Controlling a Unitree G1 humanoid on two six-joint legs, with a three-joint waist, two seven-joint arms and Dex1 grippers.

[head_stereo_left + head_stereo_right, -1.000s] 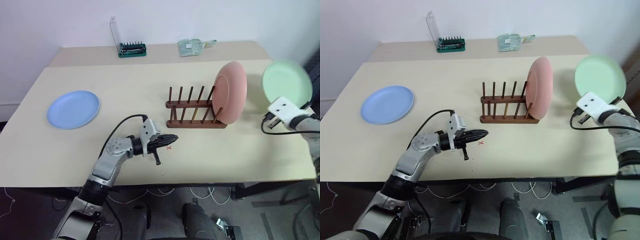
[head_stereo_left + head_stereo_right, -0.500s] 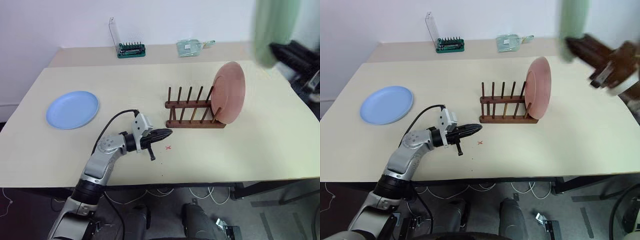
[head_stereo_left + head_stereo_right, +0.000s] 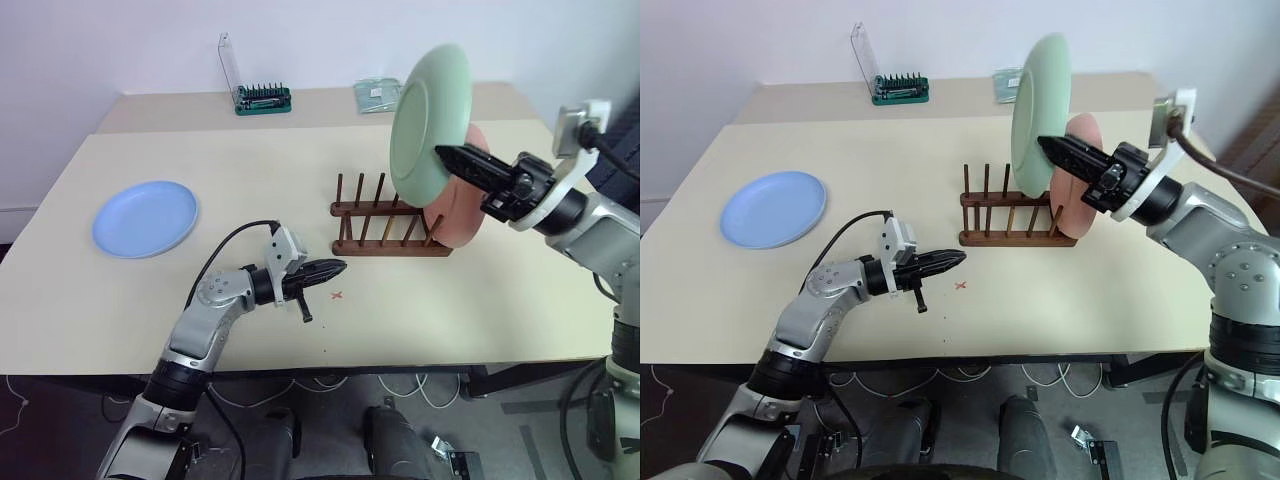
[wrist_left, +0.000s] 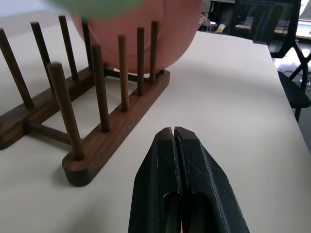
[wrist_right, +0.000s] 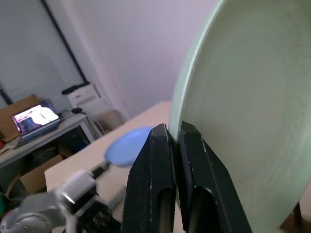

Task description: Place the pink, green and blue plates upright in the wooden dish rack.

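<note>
1. Currently the right gripper (image 3: 442, 153) is holding the green plate (image 3: 428, 122) on edge in the air, its jaws clamped together on the plate's rim.
2. In the right eye view the green plate is hanging above the wooden dish rack (image 3: 1018, 215), apart from the pegs and overlapping the pink plate (image 3: 1080, 178) behind it.
3. The pink plate is standing upright in the slot at the rack's right end, leaning slightly against the pegs.
4. The remaining rack slots to the left of the pink plate are standing empty.
5. The blue plate (image 3: 146, 218) is lying flat on the worktop (image 3: 500, 300), well apart from the rack on the robot's left side.
6. The left gripper (image 3: 336, 268) is hovering just above the worktop, near the rack's left end, pointing toward it; its jaws are pressed together with nothing between them.
7. A small red cross mark (image 3: 337, 295) is showing on the worktop just beside the left gripper's tip.
8. At the worktop's far edge a green-based bit holder (image 3: 263, 97) with a raised clear lid is standing, and a clear plastic packet (image 3: 1004, 84) is lying near it.
</note>
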